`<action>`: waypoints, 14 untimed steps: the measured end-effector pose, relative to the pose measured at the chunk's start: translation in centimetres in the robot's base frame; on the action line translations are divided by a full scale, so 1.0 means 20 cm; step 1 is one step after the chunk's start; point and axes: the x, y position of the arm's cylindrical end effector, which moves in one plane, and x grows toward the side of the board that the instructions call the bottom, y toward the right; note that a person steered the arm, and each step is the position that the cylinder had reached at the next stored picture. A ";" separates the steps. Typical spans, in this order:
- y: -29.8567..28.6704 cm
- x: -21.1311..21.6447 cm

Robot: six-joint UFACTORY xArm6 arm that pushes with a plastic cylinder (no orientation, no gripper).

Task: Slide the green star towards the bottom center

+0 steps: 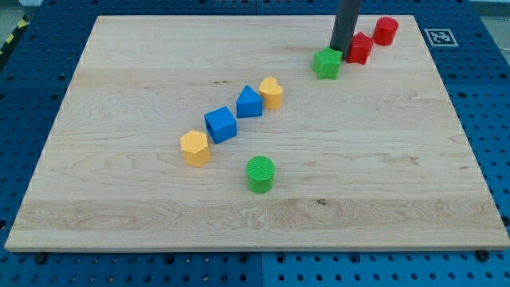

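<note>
So here's what we've got: a pale wooden board [382, 159] with visible grain running left to right, sitting on a blue pegboard-style table [490, 119] full of little holes. There's a black-and-white marker tag [441, 37] just off the board's far right corner.

Our rod is a plain dark, matte cylinder coming straight down from the top of the view, and my tip [340, 50] sits at the far right part of the board. No jaws on this thing, so nothing is gripped or clamped; it's just a bare stick, and the tip looks to be touching or nearly touching the far edge of the green star [327, 64]. The star is chunky, with blunt points and a ridged, printed-looking surface. It's way up in the far right area.

Just to the right of the tip is a red star-ish block [360, 49], right beside the rod, and a bit farther right and back is a red cylinder [386, 30].

Toward the middle-left we've got a diagonal line of four blocks: a yellow hexagon-like block [195, 147] nearest, then a blue cube [221, 124], then a blue wedge-shaped block [249, 102], then a rounded yellow block [272, 92] that we can't quite pin the shape of. The last two look like they're touching.

Nearer to us, roughly centre, sits a green cylinder [260, 174] with a ribbed top, on its own.

All the blocks look like matte plastic.
</note>
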 end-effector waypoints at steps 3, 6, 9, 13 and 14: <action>-0.05 0.18; -0.09 0.22; -0.15 0.34; -0.31 0.39; -0.34 0.41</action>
